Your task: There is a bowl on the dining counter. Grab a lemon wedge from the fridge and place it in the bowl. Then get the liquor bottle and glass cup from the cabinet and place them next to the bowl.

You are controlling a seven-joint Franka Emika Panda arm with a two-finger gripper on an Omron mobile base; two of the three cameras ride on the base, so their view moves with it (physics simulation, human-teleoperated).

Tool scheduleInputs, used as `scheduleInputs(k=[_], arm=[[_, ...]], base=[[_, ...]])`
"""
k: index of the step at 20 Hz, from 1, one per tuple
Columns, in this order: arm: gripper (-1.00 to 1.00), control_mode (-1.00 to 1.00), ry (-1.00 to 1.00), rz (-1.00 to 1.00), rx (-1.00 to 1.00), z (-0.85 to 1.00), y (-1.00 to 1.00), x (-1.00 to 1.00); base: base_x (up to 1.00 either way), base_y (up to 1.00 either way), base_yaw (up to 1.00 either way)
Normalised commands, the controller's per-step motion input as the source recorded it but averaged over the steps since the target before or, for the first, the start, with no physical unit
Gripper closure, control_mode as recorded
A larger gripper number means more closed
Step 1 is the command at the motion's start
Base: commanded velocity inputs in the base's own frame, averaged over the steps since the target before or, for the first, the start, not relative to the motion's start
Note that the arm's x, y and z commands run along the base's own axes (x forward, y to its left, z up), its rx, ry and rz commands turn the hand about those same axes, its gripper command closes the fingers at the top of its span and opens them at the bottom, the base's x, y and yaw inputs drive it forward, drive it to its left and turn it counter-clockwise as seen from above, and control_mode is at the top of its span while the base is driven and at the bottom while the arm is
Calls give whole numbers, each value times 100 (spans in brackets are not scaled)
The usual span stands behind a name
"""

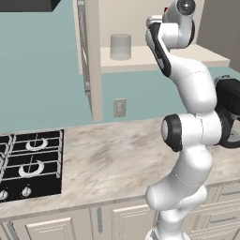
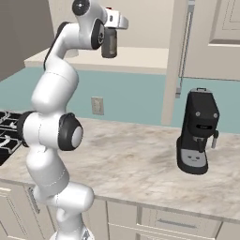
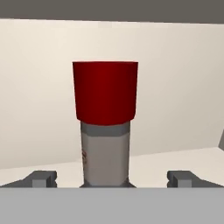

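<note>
The liquor bottle (image 3: 105, 131) stands upright on the open cabinet's shelf (image 2: 140, 58). Its red cap and grey neck rise between my two fingertips (image 3: 43, 178), which stand wide apart on either side without touching it. In the right base view my gripper (image 2: 112, 23) is at the neck, with the bottle's dark body (image 2: 109, 44) below the hand. The gripper is open. The glass cup (image 1: 120, 47), a short clear tumbler, stands on the same shelf to the left of the arm. The bowl, dining counter, fridge and lemon wedge are out of view.
The cabinet door (image 2: 180, 56) hangs open to the right of the bottle, its other side door (image 1: 89, 56) left of the cup. Below lies a marble wall counter (image 1: 117, 159) with a black coffee machine (image 2: 197, 133) and a gas hob (image 1: 30, 161).
</note>
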Motion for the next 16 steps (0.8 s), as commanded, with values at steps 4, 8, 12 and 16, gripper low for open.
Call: scheduleInputs(k=[4,8,12,16], arm=[[100,-100,0,0,0,0,0,11],[100,-100,1,0,0,-2,1,1],[100,-100,-3,0,0,0,13,-59],[100,-100,-17,0,0,-3,26,-100]], base=[[0,0,0],[0,0,0],[0,0,0],[0,0,0]])
